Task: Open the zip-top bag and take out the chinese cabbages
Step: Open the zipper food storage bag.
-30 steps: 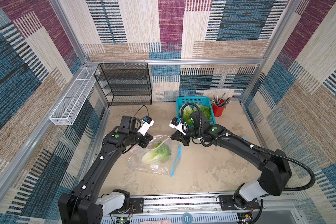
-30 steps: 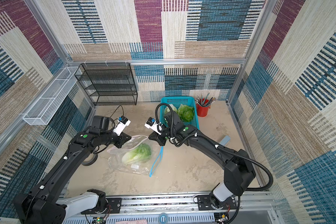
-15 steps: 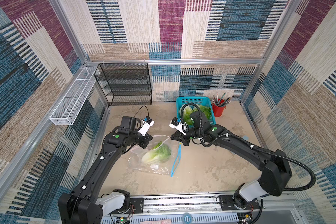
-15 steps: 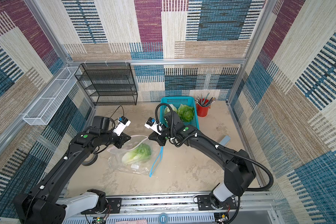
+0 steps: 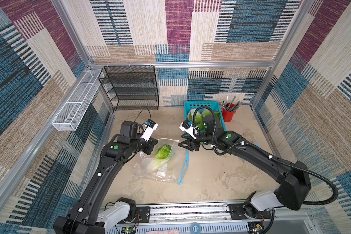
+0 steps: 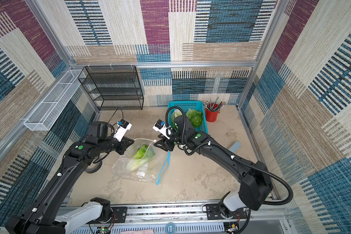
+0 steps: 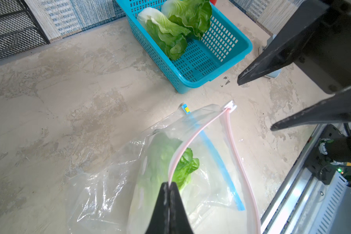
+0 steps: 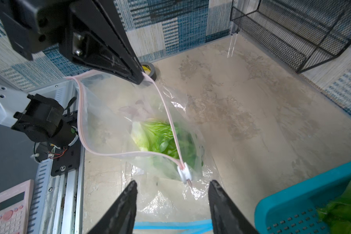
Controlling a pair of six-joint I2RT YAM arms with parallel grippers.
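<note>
The clear zip-top bag [image 5: 162, 168] lies mid-table with its pink-edged mouth pulled open. One chinese cabbage [image 5: 161, 155] lies inside it, green tips toward the mouth [image 8: 156, 137]. Two more cabbages [image 7: 170, 30] lie in the teal basket [image 7: 239, 34]. My left gripper [image 7: 169, 183] is shut on the bag's pink rim [image 7: 190, 139] and holds it up. My right gripper [image 8: 173, 182] is open, its fingers on either side of the white slider [image 8: 184, 172] at the far end of the zip, not touching it. Both top views show the two grippers [image 6: 132, 141] [image 6: 155, 144] facing each other across the mouth.
A black mesh shelf [image 5: 130, 87] and a red cup of pencils [image 5: 228, 113] stand at the back wall. A white wire tray [image 5: 75, 103] hangs on the left wall. A tape roll [image 6: 92, 169] lies under my left arm, and a pink calculator [image 8: 10, 208] lies by the front rail.
My right gripper has opened and let go of the white slider. My left gripper stays pinched on the bag's rim, and both arms have risen slightly.
</note>
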